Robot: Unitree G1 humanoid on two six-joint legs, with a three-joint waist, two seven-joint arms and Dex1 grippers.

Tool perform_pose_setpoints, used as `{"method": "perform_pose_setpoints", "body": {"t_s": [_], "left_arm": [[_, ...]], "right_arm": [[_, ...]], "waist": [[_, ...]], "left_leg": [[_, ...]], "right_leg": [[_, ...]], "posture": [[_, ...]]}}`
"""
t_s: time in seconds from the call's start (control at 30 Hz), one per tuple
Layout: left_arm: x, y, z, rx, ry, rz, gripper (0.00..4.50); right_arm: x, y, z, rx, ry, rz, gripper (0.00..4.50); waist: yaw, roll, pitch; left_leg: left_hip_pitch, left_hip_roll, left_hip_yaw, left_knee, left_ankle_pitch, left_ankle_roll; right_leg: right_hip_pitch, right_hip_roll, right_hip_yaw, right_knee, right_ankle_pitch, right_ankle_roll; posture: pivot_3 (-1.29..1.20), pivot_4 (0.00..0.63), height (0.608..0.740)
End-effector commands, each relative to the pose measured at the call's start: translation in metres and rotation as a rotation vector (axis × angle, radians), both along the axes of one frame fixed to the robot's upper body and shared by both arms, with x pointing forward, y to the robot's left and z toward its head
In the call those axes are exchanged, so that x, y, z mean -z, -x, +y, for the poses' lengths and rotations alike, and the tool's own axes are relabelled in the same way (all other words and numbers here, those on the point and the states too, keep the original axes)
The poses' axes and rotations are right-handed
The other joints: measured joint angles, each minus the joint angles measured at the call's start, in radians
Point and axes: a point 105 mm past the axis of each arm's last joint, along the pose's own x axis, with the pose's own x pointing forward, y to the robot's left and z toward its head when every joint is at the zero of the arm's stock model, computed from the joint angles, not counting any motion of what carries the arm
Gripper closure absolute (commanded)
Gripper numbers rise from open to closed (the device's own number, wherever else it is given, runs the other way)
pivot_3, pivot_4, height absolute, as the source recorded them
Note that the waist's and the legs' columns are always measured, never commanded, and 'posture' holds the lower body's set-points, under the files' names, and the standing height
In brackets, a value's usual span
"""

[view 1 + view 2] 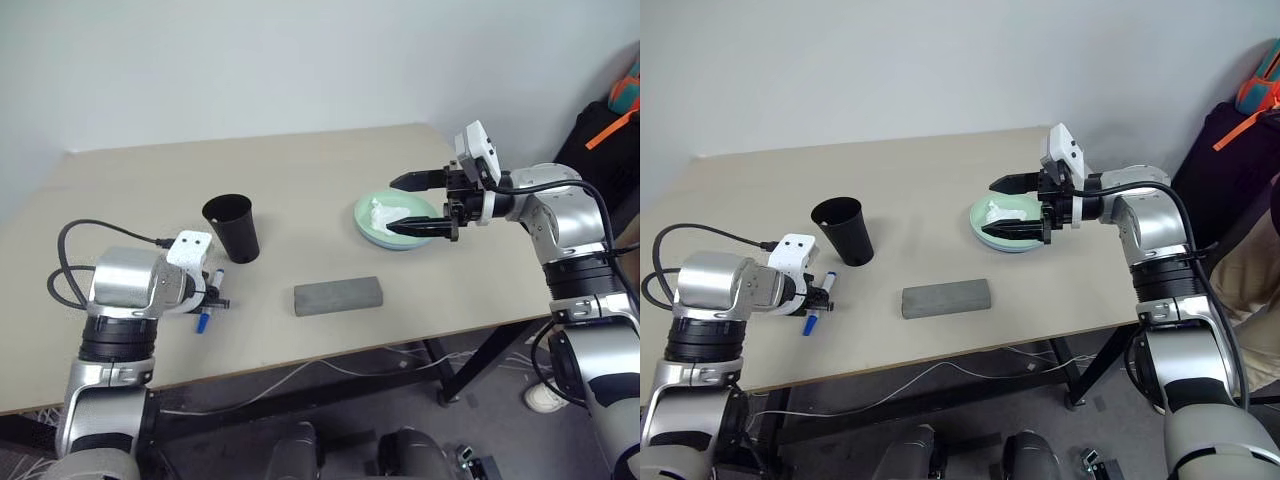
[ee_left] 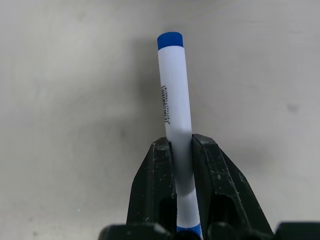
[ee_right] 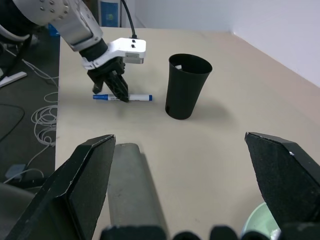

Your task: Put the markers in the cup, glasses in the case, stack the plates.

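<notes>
On the beige worktop [image 1: 330, 170], the left gripper [image 2: 182, 150] points steeply down near the front left edge, and its jaws are pinched tight on the white body of the blue-capped marker [image 2: 175, 100]. The marker lies flat on the worktop, with blue showing at both ends, and the black fingers [image 2: 155, 185] press it from either side around its middle. Just behind this gripper stands the black cup [image 1: 232, 228], upright with its mouth open; from the right wrist view something pale shows inside near its rim, though what it is cannot be told. The grey case [image 1: 338, 296] lies closed near the middle of the front edge, between the two arms and apart from the cup. Farther right sits the pale green plate [image 1: 372, 228], with a crumpled white tissue [image 1: 384, 212] lying in it. The right gripper [image 1: 420, 205] hangs above that plate, pointing toward the robot's left and nearly level, with its jaws spread wide and nothing between them; its lower finger crosses in front of the plate. Whether a second plate lies under the green one cannot be told.
</notes>
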Motion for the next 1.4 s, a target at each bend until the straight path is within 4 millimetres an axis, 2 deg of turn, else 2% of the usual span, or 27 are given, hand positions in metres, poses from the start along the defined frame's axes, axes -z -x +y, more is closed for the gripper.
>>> {"method": "perform_pose_setpoints", "body": {"t_s": [0.03,0.17,0.23,0.3,0.43,0.53,0.77,1.13,1.4], "left_arm": [[-0.015,0.006,-0.024,0.191,0.015,-0.021,4.4],[-0.028,0.03,-0.06,0.479,0.079,-0.006,4.4],[-0.035,0.035,-0.072,0.583,0.094,-0.039,4.4],[-0.047,0.027,-0.084,0.634,0.145,-0.149,4.4],[-0.087,-0.009,-0.092,0.652,0.165,-0.539,4.4],[-0.111,-0.035,-0.084,0.522,0.204,-0.756,4.4],[-0.143,-0.064,-0.064,0.351,0.131,-1.125,4.4],[-0.149,-0.098,-0.037,0.126,-0.028,-1.373,4.4],[-0.135,-0.106,-0.027,0.069,-0.04,-1.38,4.4]], "right_arm": [[-0.011,0.0,0.0,-0.001,-0.013,-0.037,0.0],[-0.011,-0.001,0.0,0.0,-0.014,-0.037,0.0],[-0.011,-0.002,0.001,0.0,-0.014,-0.037,0.0],[-0.012,-0.002,0.001,0.0,-0.015,-0.038,0.0],[-0.013,-0.002,0.002,-0.001,-0.02,-0.039,0.0],[-0.013,-0.002,0.002,-0.002,-0.021,-0.039,0.0],[-0.014,-0.002,0.004,-0.006,-0.026,-0.04,0.0],[-0.016,-0.003,0.008,-0.016,-0.035,-0.04,0.0],[-0.016,-0.002,0.007,-0.015,-0.037,-0.042,0.0]], "waist": [[0.0,0.0,0.0],[0.0,0.0,0.0],[0.001,0.0,0.0],[0.001,0.0,0.0],[0.0,0.0,0.0],[0.0,0.0,0.0],[0.0,-0.001,0.0],[0.002,-0.001,0.0],[0.002,-0.001,0.0]], "left_leg": [[0.0,0.0,0.0,0.0,0.0,0.0],[0.0,0.0,0.0,0.0,0.0,0.0],[0.0,0.0,0.0,-0.001,0.0,0.0],[0.0,0.0,0.0,-0.001,0.0,0.0],[0.0,0.0,-0.001,0.0,0.0,0.0],[0.001,0.0,0.0,0.001,0.0,0.0],[0.0,0.0,0.0,0.003,0.0,0.0],[0.0,0.0,0.0,0.005,0.0,0.0],[0.0,0.0,0.0,0.005,0.0,0.0]], "right_leg": [[0.0,0.0,0.0,0.0,0.0,0.0],[0.0,0.0,0.0,-0.001,0.0,0.0],[-0.001,-0.001,0.0,-0.001,0.0,0.0],[0.0,0.0,0.0,-0.001,0.0,0.0],[0.001,0.0,0.0,-0.001,0.0,0.0],[0.001,0.001,0.0,-0.001,0.0,0.0],[0.002,0.003,0.002,0.0,0.004,-0.002],[0.002,0.003,0.002,0.0,0.005,-0.002],[0.002,0.003,0.002,0.0,0.005,-0.002]], "posture": [[0.0,0.0,0.696],[0.0,0.0,0.696],[0.0,0.0,0.696],[0.0,0.0,0.696],[0.0,0.0,0.696],[0.0,0.0,0.696],[0.0,0.0,0.696],[0.0,0.0,0.696],[0.0,0.0,0.696]]}}
